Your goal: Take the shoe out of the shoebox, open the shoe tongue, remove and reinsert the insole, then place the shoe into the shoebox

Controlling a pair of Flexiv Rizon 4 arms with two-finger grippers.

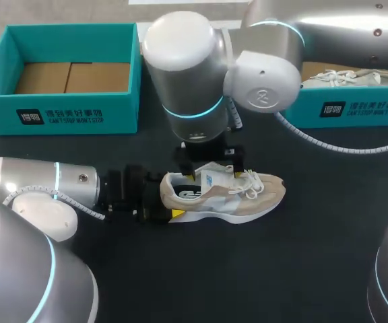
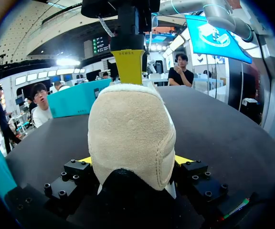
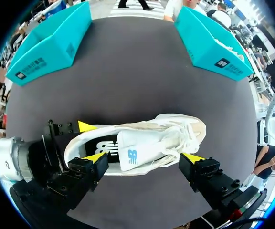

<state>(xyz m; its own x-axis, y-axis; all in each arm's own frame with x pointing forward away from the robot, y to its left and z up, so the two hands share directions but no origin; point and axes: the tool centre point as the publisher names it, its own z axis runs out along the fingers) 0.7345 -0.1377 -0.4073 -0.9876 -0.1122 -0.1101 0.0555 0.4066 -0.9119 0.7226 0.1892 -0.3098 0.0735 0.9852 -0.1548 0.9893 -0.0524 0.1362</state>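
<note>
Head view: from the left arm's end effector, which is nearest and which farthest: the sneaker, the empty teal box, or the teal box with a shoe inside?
1. The sneaker: mid-table, its heel gripped in the left end effector.
2. The empty teal box: far side, left corner.
3. The teal box with a shoe inside: far side, right.

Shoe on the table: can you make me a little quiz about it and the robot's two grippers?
1. True or false: the shoe is lying tipped over on its side.
2. Pick one: which part of the shoe sits between the fingers of the left gripper? A the toe, B the heel, C the laces.
3. Fill the gap: the right gripper hangs above the shoe with its fingers ____ (open or shut).
Key: 1 false, it stands on its sole; 2 B; 3 open.
</note>
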